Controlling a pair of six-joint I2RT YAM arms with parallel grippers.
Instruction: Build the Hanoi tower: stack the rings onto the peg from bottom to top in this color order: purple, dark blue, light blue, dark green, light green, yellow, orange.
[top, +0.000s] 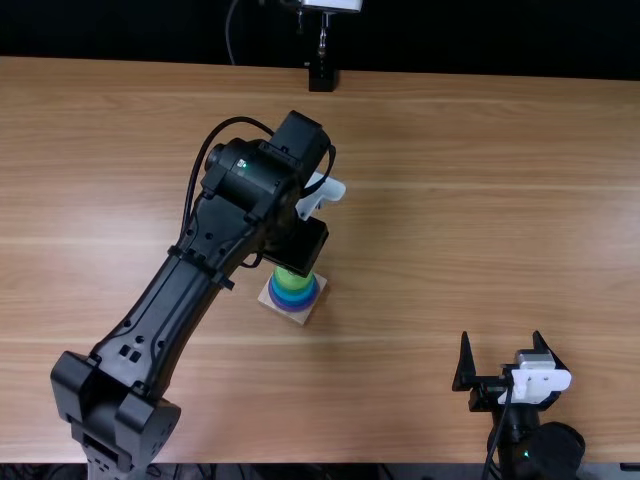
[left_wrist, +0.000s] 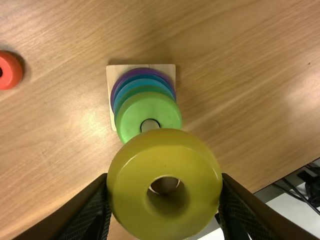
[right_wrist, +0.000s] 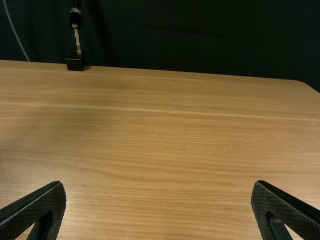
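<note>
- Across nearly all of top view: light brown wooden table (top: 420, 240), grain running sideways.
- At 12 o'clock past far edge: black backdrop (top: 480, 35).
- From 7 o'clock toward centre: left arm (top: 160, 300), base cut off by the view's edge.
- Near centre: left gripper (top: 300, 245), tips hidden in top view; in its wrist view, pinching yellow ring (left_wrist: 165, 200) above stack.
- At 5 o'clock: right gripper (top: 501, 345), fingers spread.
- Also at 12: black mount (top: 321, 78), top cut off.
- Just 7 o'clock of centre: wooden base (top: 300, 316), partly covered.
- On it: light green ring (left_wrist: 134, 112) uppermost; lower shades hard to separate.
- Well apart from base: orange ring (left_wrist: 9, 71), cut off.
- Mostly hidden: peg (left_wrist: 149, 125).
</note>
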